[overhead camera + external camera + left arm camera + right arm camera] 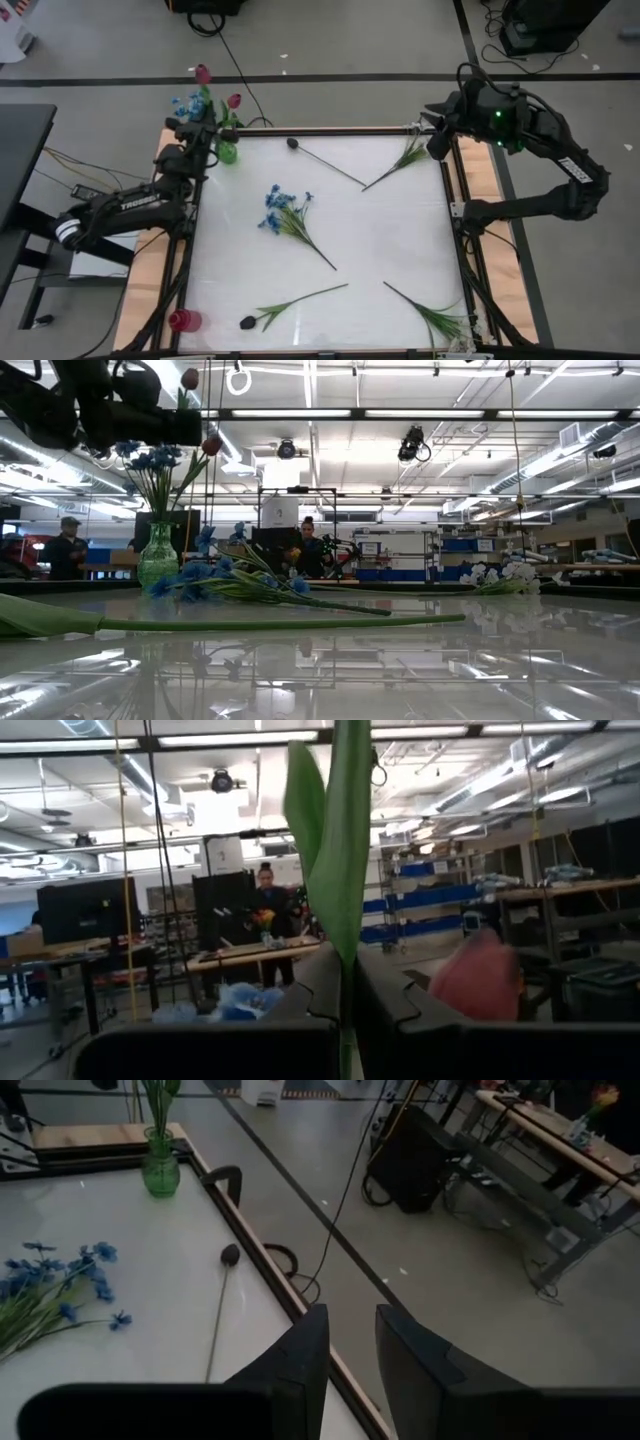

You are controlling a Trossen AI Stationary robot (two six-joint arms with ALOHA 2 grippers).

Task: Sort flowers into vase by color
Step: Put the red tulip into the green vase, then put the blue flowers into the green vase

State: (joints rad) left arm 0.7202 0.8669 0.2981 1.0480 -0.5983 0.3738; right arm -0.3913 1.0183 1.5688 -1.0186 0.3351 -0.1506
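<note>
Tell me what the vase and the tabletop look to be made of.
Vase: looks like green glass, translucent and glossy, with a ribbed, patterned body; clear plastic can't be excluded. Tabletop: a smooth, white, glossy sheet, likely laminate or acrylic, mirroring ceiling lights and stems in the low view.

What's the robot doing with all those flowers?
It is sorting fake flowers into a green vase at the table's far left corner. The left gripper is shut on a green stem right by the vase, which already holds blue and dark red flowers. The right gripper waits empty at the far right corner, open. A blue bunch and several other flowers lie on the white table.
</note>
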